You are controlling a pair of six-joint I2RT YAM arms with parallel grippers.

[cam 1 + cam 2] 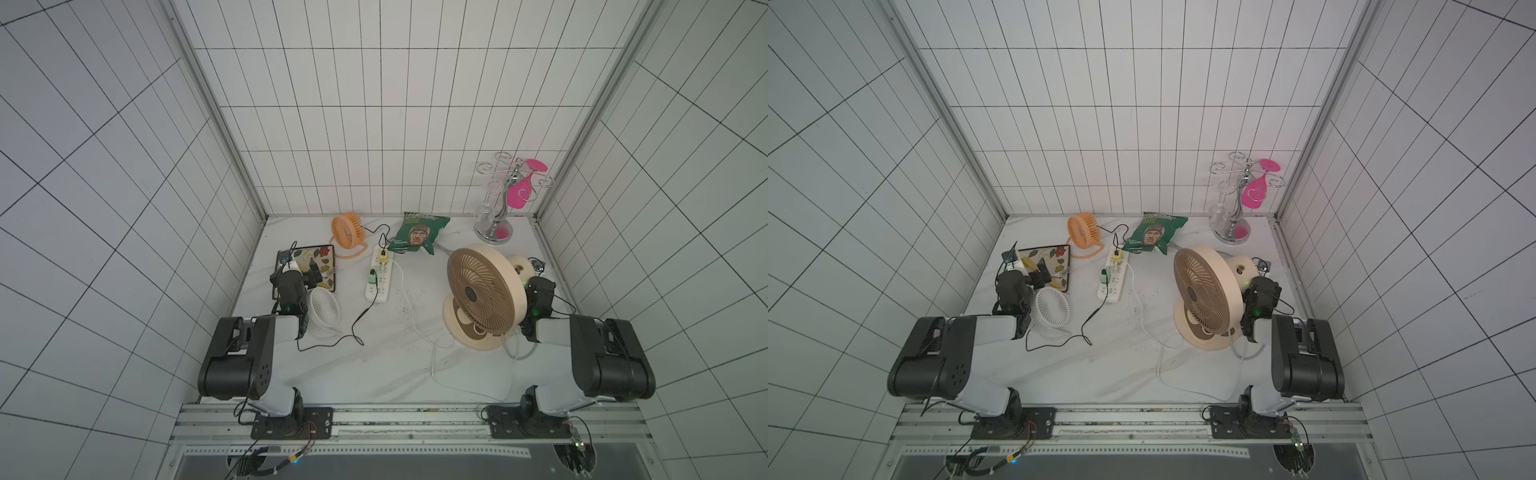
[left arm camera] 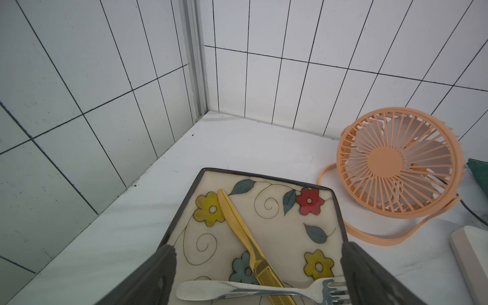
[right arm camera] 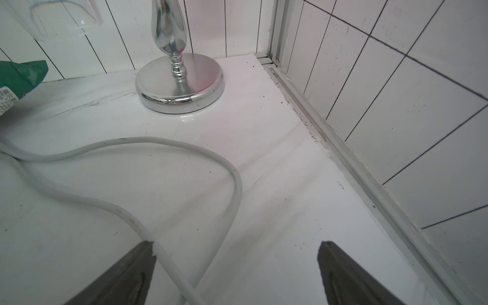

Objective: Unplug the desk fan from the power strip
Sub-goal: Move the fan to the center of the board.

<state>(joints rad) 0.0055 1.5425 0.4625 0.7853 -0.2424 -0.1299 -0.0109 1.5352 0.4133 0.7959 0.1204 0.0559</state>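
Note:
The white power strip lies at mid-table. A yellow adapter and a green adapter sit in its sockets. Black cables lead from them toward the orange desk fan and the white desk fan. A thin white cable runs from the strip toward the large beige fan. My left gripper hangs open over the flowered plate, left of the strip. My right gripper is open to the right of the beige fan, above a thick pale cord.
A gold knife and a silver fork lie on the plate. A green chip bag lies beyond the strip. A chrome glass rack with a pink glass stands at the back right corner. Tiled walls enclose three sides.

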